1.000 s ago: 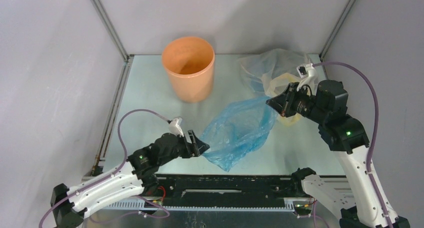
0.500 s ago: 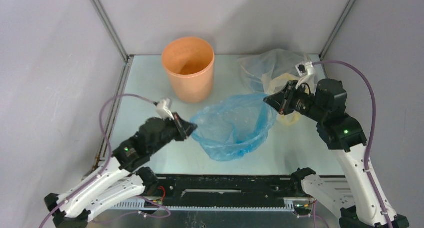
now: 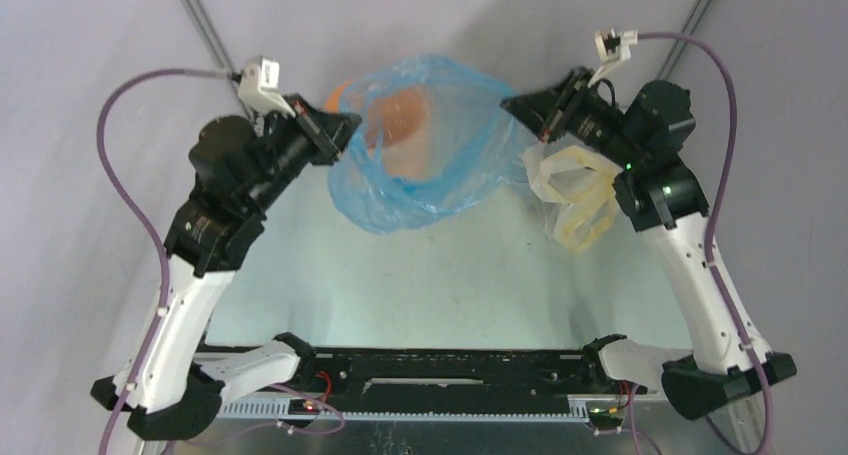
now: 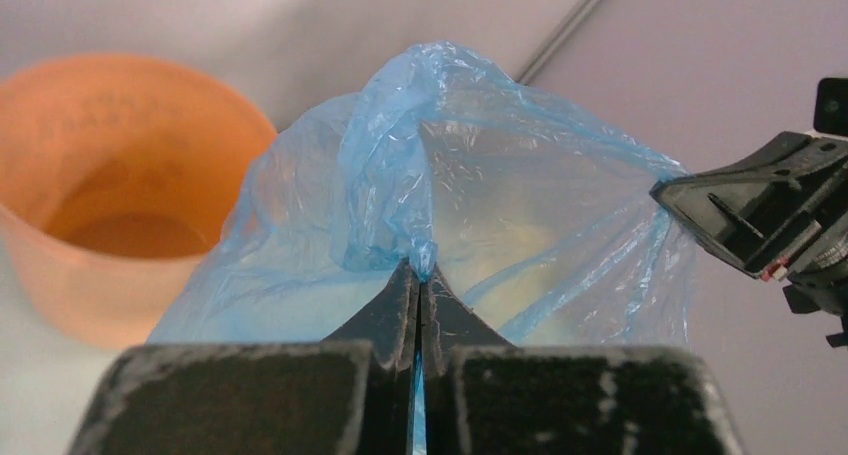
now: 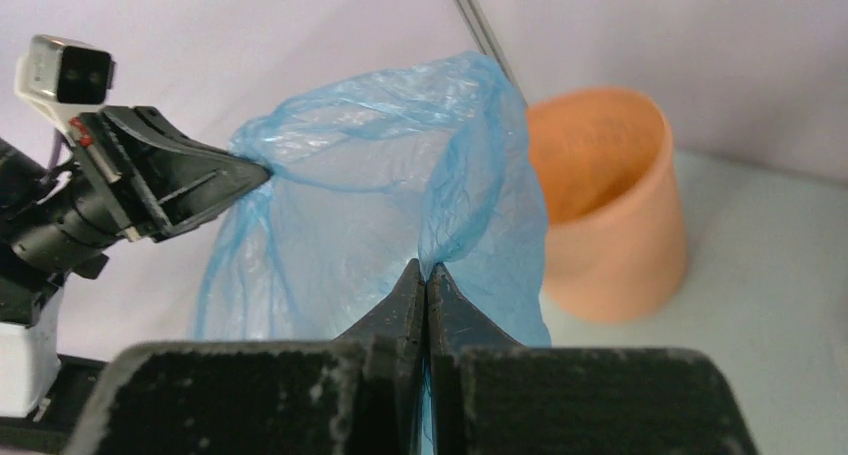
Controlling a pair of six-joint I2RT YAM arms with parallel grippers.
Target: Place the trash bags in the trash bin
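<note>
A thin light-blue trash bag hangs stretched in the air between both arms, in front of the orange trash bin, which shows through the film. My left gripper is shut on the bag's left rim; my right gripper is shut on its right rim. From the left wrist, the bag bunches at my gripper, with the bin to the left. In the right wrist view the bag rises from my gripper, and the bin stands behind it to the right.
A clear plastic sack with pale yellow contents lies at the back right, under the right arm. Grey walls with metal corner rails close in the table at the back and sides.
Both arms have lifted the blue bag off the table and carried it back toward the bin. The left gripper closed on the bag's edge and rose high; the bag's mouth now hangs spread.
</note>
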